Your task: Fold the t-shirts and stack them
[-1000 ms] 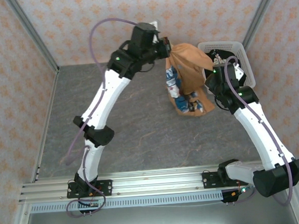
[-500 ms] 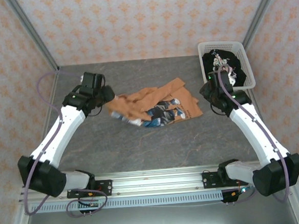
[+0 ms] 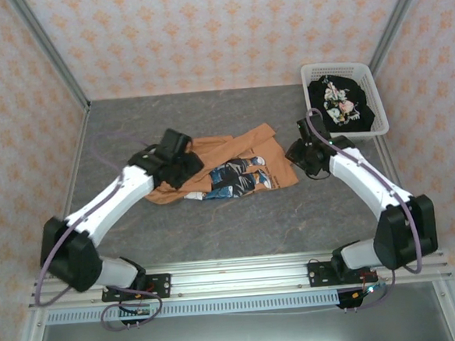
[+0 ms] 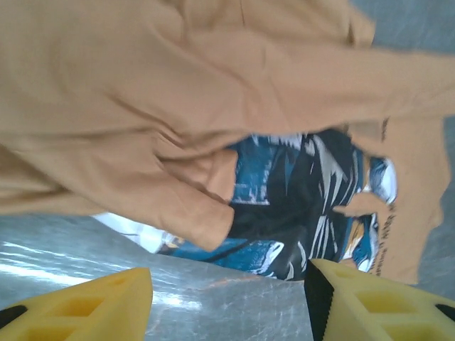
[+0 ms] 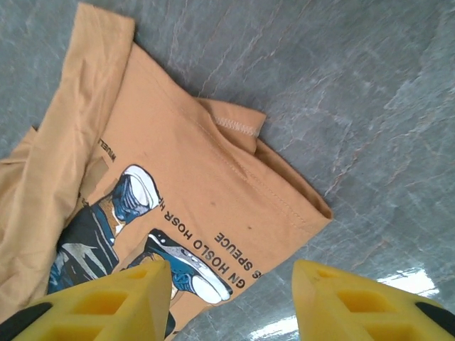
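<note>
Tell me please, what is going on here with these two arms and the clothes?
Two robot arms are working on t-shirts. The orange-tan t-shirt lies crumpled on the grey table, with its print partly showing, and it is not folded yet. The left end effector hangs open over the shirt's side nearer the left arm. The right end effector hangs open over the opposite edge. Neither holds any cloth. The black t-shirt lies in the white basket at the far right corner.

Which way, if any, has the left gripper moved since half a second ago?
Yes. In the top view the left gripper has moved right, toward the white basket, and now hovers over the orange-tan shirt.
</note>
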